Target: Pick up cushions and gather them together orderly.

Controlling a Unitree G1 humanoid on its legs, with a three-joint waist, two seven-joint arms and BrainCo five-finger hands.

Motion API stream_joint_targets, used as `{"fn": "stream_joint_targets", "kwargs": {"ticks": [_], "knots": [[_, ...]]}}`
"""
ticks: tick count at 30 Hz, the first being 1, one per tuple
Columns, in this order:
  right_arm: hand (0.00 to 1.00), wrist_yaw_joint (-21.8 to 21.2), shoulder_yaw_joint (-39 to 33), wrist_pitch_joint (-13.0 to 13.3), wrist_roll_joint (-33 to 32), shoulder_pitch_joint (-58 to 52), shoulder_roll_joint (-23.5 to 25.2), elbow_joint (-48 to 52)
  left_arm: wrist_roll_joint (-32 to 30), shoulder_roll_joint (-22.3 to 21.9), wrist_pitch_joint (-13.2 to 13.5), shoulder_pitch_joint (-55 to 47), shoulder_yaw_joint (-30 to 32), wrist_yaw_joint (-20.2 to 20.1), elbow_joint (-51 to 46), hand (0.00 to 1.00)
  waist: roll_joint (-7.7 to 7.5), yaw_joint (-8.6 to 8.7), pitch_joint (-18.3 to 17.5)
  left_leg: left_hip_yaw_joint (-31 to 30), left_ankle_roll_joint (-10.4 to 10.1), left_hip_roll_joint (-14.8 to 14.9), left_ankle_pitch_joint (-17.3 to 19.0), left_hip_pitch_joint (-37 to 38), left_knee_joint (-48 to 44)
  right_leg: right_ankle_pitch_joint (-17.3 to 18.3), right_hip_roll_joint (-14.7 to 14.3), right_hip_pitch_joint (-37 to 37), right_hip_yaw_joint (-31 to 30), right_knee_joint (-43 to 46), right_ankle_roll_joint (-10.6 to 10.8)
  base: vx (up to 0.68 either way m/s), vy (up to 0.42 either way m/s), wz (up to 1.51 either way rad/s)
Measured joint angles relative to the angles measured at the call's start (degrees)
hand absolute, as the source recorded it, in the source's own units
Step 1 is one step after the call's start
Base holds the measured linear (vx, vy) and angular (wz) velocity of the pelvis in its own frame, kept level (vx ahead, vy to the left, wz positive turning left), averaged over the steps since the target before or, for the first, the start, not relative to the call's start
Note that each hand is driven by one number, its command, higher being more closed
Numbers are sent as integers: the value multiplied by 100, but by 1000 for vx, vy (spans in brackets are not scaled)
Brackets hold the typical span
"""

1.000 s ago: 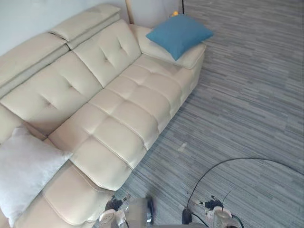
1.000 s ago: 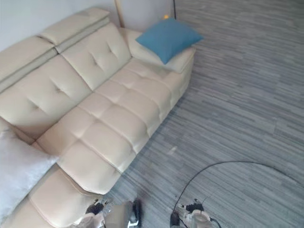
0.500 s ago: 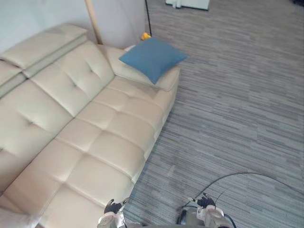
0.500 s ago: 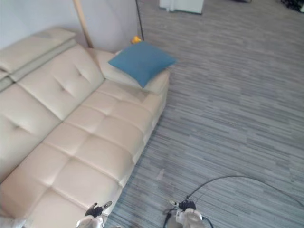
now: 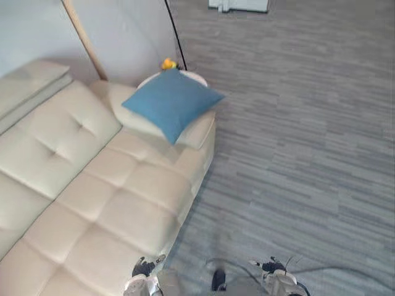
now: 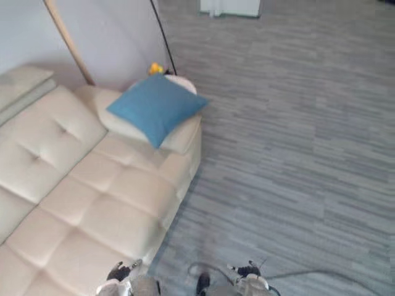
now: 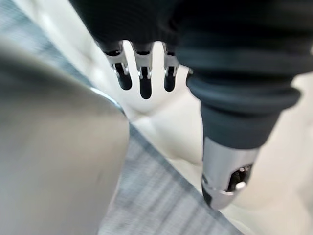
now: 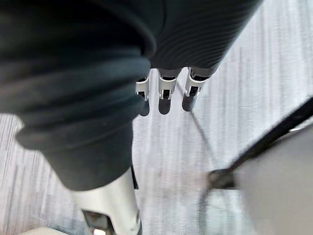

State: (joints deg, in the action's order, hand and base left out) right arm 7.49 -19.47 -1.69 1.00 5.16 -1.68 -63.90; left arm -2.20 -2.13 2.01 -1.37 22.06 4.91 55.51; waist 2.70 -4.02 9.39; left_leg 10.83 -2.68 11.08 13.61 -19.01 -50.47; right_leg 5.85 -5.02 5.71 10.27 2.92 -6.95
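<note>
A blue cushion lies tilted on the far armrest of the cream sofa, also seen as the blue cushion in the right eye view. My left hand hangs low by the sofa's front edge, far from the cushion. Its fingers hang relaxed over the sofa seat and hold nothing. My right hand hangs low over the carpet. Its fingers are relaxed with nothing in them.
Grey striped carpet spreads to the right of the sofa. A wooden pole and a thin black rod lean at the wall behind the armrest. A small yellow object sits behind the cushion. A white unit stands far off.
The camera has swung right along the sofa: the white cushion at the left has left the picture and the blue cushion now sits nearer the middle. Both hands still hang low.
</note>
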Motion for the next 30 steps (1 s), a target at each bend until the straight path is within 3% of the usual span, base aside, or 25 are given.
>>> {"fn": "stream_joint_targets", "kwargs": {"ticks": [2, 3, 4, 6, 7, 8, 9, 11, 12, 14, 17, 19, 20, 21, 22, 23, 24, 26, 28, 29, 30], "knots": [[0, 13, -93, 8, 2, 42, 9, 41, 2, -92, -29, 82, -65, 6, -58, 0, 41, -133, 6, -108, -96, -465, -130, -177, 1895, 80, -3, 201, -328, -204, 131, 533, 3, -93], [0, 21, -226, 1, 5, 6, -30, 16, 4, -114, -78, 126, -77, 4, -31, 0, 134, -228, -42, -293, -66, -610, -551, -177, 2927, 158, -76, 355, -544, -340, 248, 434, 71, -96], [0, 23, -247, -3, 7, -2, -30, 17, 12, -136, -100, 122, -65, 4, -21, 0, 167, -251, -54, -351, -29, -608, -690, -173, 3062, 193, -114, 390, -612, -347, 273, 450, 138, -87], [0, 26, -268, -19, 13, -34, 67, 23, 26, -176, -153, 113, 47, -1, -14, 0, 224, -318, -101, -458, 242, -596, -1203, -78, 2930, 483, -146, 661, -887, -261, 444, 461, 165, -78], [0, 16, -244, -39, 16, -124, 164, 93, 15, -160, -181, 115, 101, 3, -23, 0, 66, -283, -204, -292, 313, -655, -965, 27, 2933, 587, 17, 604, -1000, 75, 601, 547, 156, -69], [0, 5, -229, -49, 17, -201, 165, 180, 16, -139, -174, 142, 73, 4, -40, 0, 21, -301, -243, -160, 344, -655, -827, 177, 3029, 642, 81, 392, -1082, 559, 690, 612, 181, -64], [0, -11, -231, -48, 30, -228, 205, 201, 14, -148, -161, 145, 50, -11, -51, 0, -12, -316, -257, 6, 290, -660, -670, 417, 3165, 778, 163, 21, -1075, 1505, 969, 476, 163, -71], [0, -46, -250, -48, 89, -268, 230, 227, 15, -136, -182, 143, 33, -8, 20, 0, -15, -294, -250, 143, 350, -738, -390, 911, 3189, 574, 455, -773, -798, 3555, 1779, 436, 156, -48], [0, -65, -278, -32, 123, -241, 204, 217, 15, -120, -185, 137, -42, -5, 56, 0, -5, -254, -245, 145, 357, -776, -287, 1103, 3187, 531, 622, -942, -576, 4126, 1827, 429, 130, 5], [0, -72, -276, -28, 143, -241, 127, 174, 14, -68, -179, 129, -196, -2, 158, 0, 24, -214, -249, 144, 382, -816, -167, 1691, 3418, 819, 1203, -1218, 275, 4583, 1267, 412, 55, 28], [0, -88, -226, -10, 142, -103, 99, -12, 8, 31, -180, 73, -199, 36, 159, 0, 86, -196, -266, 1, 378, -677, -170, 2244, 3930, 912, 1315, -1667, 558, 3458, 1088, 458, -79, 27], [0, -101, -178, -9, 141, -69, 35, -17, 8, 117, -182, 46, -304, 53, 252, 0, 92, -146, -261, -120, 311, -589, -138, 2461, 4170, 619, 1210, -1910, 219, 2289, 1135, 355, -180, 40], [0, -109, -114, -12, 139, -67, -2, -20, 9, 159, -187, 4, -326, 53, 259, 0, 54, -108, -239, -248, 150, -593, -53, 2544, 4194, 191, 1138, -1927, -200, 1598, 1154, 278, -182, 46], [0, -110, -49, -12, 139, -81, -15, -39, 9, 191, -192, -31, -325, 53, 259, 0, -49, -76, -237, -358, 47, -643, 15, 2588, 4190, -192, 1137, -1936, -497, 1263, 1163, 351, -288, 68], [0, -131, -19, -27, 127, -142, -6, -76, 11, 294, -194, -61, -317, 57, 271, 0, -295, -26, -233, -554, -105, -769, 169, 2717, 4153, -649, 1175, -1969, -779, 1228, 1067, 285, -288, 59], [0, -140, -9, -40, 128, -143, -82, -92, 13, 224, -208, -45, -306, 73, 338, 0, -128, 10, -227, -689, -150, -648, 215, 2749, 4101, -505, 1105, -1968, -592, 1533, 1010, 380, -368, 72], [0, -139, -18, -62, 127, -113, -188, -104, 11, 128, -203, -116, -278, 59, 358, 0, -25, 42, -321, -872, -155, -534, 209, 2619, 3849, -193, 1047, -1934, -456, 1542, 946, 391, -371, 46], [0, -147, -57, -67, 124, -107, -237, -136, 10, -24, -177, -119, -220, 49, 333, 0, 85, 31, -323, -1114, -153, -369, 206, 2096, 2818, 19, 968, -1787, -254, 1469, 892, 341, -333, 45], [0, -139, -54, -95, 88, -86, -248, -238, 2, -78, -178, -93, -59, 21, 239, 0, 144, 54, -256, -1195, -279, -77, -154, 1254, 1036, 215, 888, -1427, 105, 1423, 692, 302, -278, 64], [0, -122, -52, -114, 45, -153, -251, -242, 9, -60, -166, -112, -53, 6, 199, 0, 142, 49, -230, -930, -144, 158, -287, 968, 295, 293, 854, -1092, 292, 1280, 622, 354, -221, 77], [0, -103, -54, -112, 10, -211, -223, -241, 6, -32, -136, -108, -57, 2, 159, 0, 104, 46, -209, -664, 6, 272, -159, 782, -40, 312, 861, -747, 475, 1070, 610, 303, -160, 79]]}}
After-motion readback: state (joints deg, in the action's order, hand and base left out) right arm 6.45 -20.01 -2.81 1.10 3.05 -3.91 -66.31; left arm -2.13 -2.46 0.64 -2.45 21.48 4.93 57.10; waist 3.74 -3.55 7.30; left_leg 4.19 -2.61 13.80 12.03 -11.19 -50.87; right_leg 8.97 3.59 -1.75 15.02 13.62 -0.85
